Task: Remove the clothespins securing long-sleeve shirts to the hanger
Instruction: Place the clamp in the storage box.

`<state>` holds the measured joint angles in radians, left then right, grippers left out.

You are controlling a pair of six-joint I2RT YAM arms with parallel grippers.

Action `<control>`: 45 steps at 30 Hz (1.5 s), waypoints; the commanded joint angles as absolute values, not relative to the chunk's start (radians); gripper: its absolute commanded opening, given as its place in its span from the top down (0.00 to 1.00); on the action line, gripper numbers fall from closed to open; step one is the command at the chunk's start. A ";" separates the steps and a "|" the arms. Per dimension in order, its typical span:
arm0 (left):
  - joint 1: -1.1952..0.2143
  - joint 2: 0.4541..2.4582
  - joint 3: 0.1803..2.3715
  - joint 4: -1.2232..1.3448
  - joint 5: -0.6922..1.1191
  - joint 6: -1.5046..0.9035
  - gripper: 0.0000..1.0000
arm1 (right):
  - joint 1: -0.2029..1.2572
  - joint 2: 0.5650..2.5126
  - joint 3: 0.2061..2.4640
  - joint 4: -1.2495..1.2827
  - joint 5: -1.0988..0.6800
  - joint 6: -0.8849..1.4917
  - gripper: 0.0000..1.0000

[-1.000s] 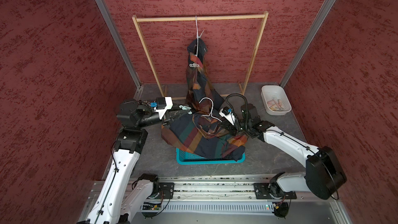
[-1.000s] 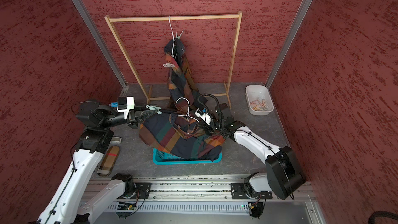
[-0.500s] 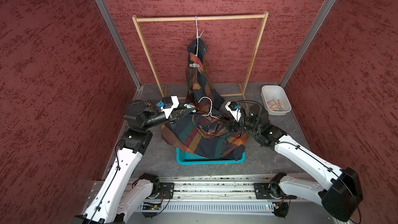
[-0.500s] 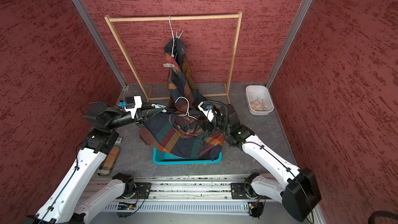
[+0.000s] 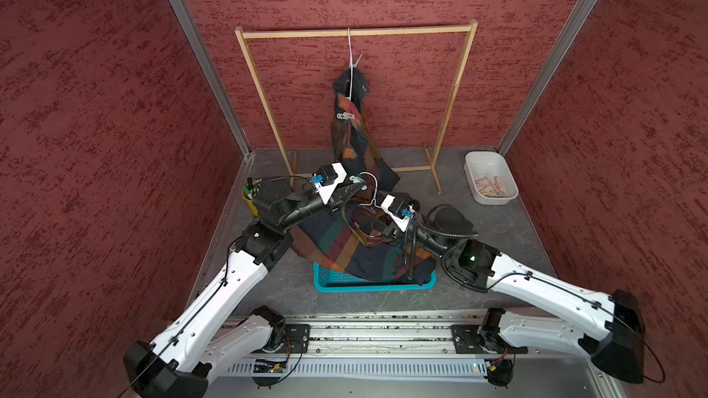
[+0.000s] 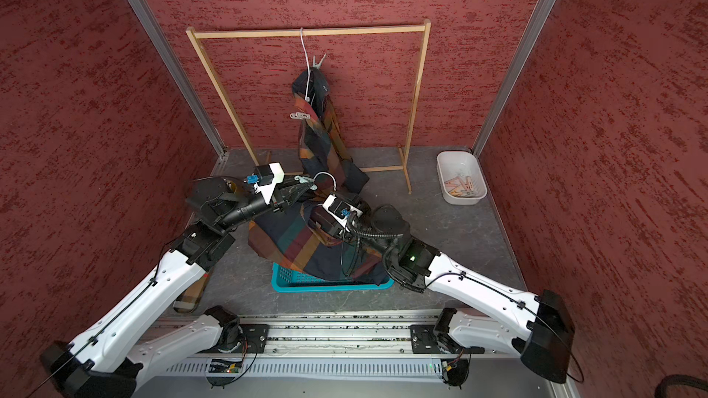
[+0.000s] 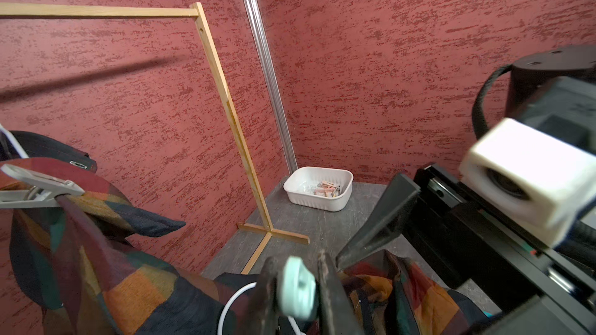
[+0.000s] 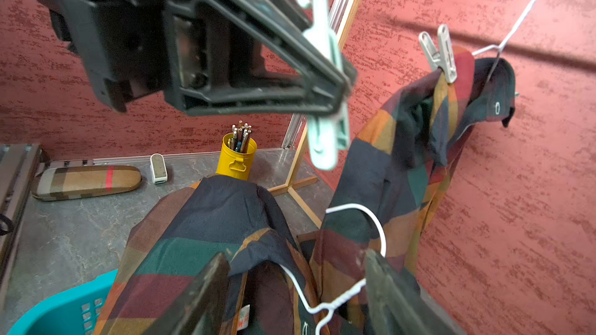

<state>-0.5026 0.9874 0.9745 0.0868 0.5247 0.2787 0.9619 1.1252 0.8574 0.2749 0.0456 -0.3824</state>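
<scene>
Light: bright, even, from above. Shadows: soft band of the pale wooden rack rail (image 7: 96, 11) on the textured red wall (image 7: 387, 59). Focus: top views sharp; in left wrist view, boxy white plastic camera housing (image 7: 522, 182) blurred.

1. Mint clothespin (image 8: 324, 146): off both shirts, pinched in the left tool (image 8: 342, 87).
2. Whitish-grey clothespin (image 5: 346, 115): clipped on the hanging plaid shirt (image 5: 352, 139); a second grey clothespin (image 5: 357, 61) sits at its top.
3. Second plaid shirt (image 5: 333, 235): crumpled over the teal basket (image 5: 333, 282).
</scene>
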 commanded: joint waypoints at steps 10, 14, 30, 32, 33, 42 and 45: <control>-0.533 0.985 0.975 0.152 0.391 0.281 1.00 | 0.994 1.186 0.944 0.482 0.162 -0.393 0.50; -0.534 0.985 0.971 0.158 0.391 0.276 1.00 | 0.994 1.219 0.968 0.486 0.170 -0.388 0.52; -0.534 0.984 0.968 0.135 0.418 0.282 1.00 | 0.985 1.306 1.028 0.518 0.191 -0.346 0.62; -0.534 0.986 0.967 0.134 0.419 0.281 1.00 | 0.982 1.316 1.036 0.520 0.194 -0.338 0.63; -0.534 0.986 0.965 0.135 0.422 0.279 1.00 | 0.979 1.323 1.042 0.515 0.192 -0.334 0.63; -0.533 0.996 0.966 0.134 0.442 0.276 1.00 | 0.955 1.356 1.064 0.525 0.173 -0.319 0.69; -0.533 1.000 0.965 0.133 0.449 0.276 1.00 | 0.949 1.363 1.075 0.522 0.164 -0.315 0.74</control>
